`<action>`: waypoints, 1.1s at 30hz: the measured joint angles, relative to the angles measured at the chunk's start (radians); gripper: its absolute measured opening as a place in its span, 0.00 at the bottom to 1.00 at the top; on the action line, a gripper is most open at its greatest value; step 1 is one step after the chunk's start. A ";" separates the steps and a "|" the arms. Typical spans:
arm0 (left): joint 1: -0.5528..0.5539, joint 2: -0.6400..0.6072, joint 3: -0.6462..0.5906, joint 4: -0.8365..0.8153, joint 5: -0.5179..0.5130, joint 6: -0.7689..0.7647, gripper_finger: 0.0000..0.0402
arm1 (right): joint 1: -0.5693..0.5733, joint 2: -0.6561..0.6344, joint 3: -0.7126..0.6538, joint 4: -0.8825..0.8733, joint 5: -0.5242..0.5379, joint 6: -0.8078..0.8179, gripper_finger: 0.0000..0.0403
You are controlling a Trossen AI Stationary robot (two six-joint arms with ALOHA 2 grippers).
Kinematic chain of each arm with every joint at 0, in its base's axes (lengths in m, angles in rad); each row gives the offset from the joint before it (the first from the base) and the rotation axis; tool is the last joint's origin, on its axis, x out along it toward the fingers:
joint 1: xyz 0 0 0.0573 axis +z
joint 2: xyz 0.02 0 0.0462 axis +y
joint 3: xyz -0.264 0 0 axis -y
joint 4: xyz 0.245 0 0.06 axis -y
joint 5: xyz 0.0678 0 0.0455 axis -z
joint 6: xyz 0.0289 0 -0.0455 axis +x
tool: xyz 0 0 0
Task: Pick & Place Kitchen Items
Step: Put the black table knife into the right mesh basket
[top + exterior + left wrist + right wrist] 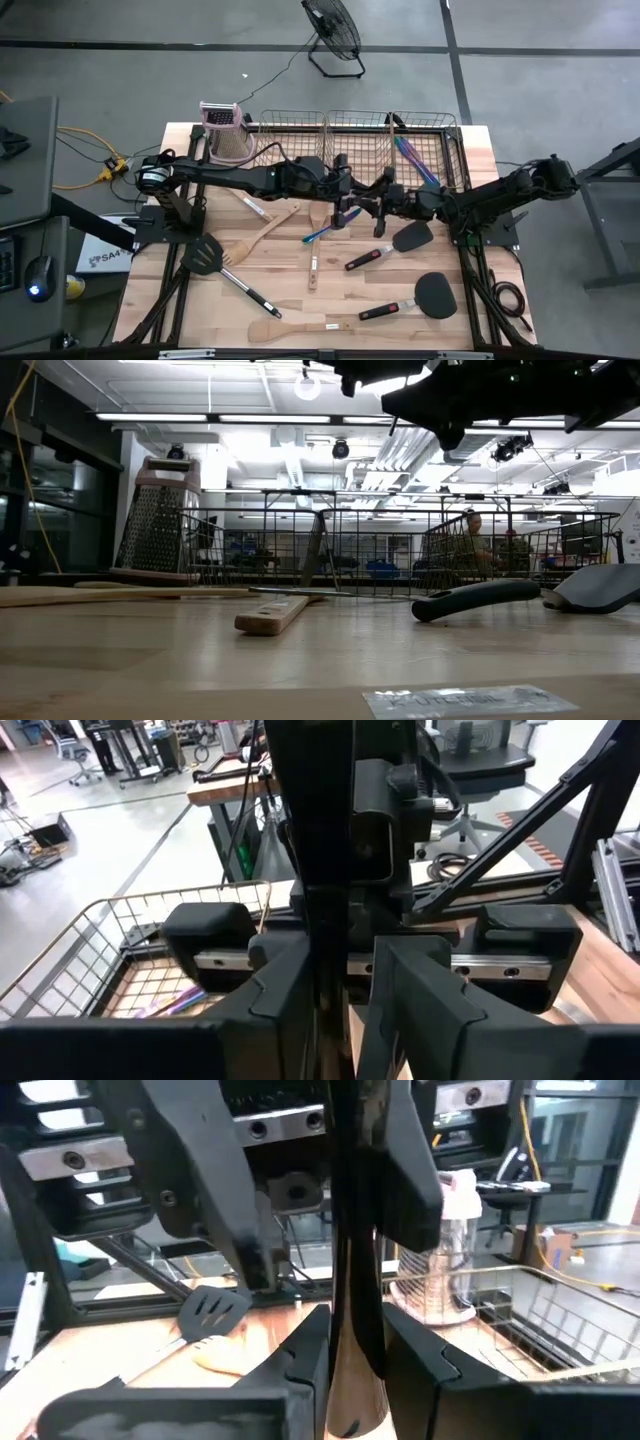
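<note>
Both arms reach in over the middle of the light wooden table [300, 300], grippers facing each other, nearly touching

My right gripper [355, 1365]: fingers clamped on a slim long utensil [352, 1280], dark above and wood-toned low down, standing upright between them, above the table's centre

My left gripper [345, 995]: same utensil runs between its fingers, but a gap shows on one side; fingers parted, not pressing

Around and below:
- blue-purple iridescent cutlery piece [318, 235] on the table just under the left gripper, on its near side
- black spatula with black-red handle [405, 240] directly beneath the right arm
- second black-red spatula [430, 297] toward the near right corner
- pale wooden fork-ended spatula [258, 240] left of centre
- short wooden-handled utensil [313, 270] nearer the front
- black slotted turner [205, 256] by the left edge
- flat wooden spatula [290, 328] along the near edge

In the way:
- row of wire mesh baskets [355, 130] against the far edge, close behind both grippers; the rightmost holds more iridescent cutlery [415, 160]
- metal box grater with pink top [226, 135] upright at the far left corner, beside the left arm
</note>
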 joint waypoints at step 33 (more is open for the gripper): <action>-0.002 -0.198 0.001 -0.629 -0.252 -0.098 0.32 | -0.008 -0.151 0.000 -0.303 0.241 0.149 0.01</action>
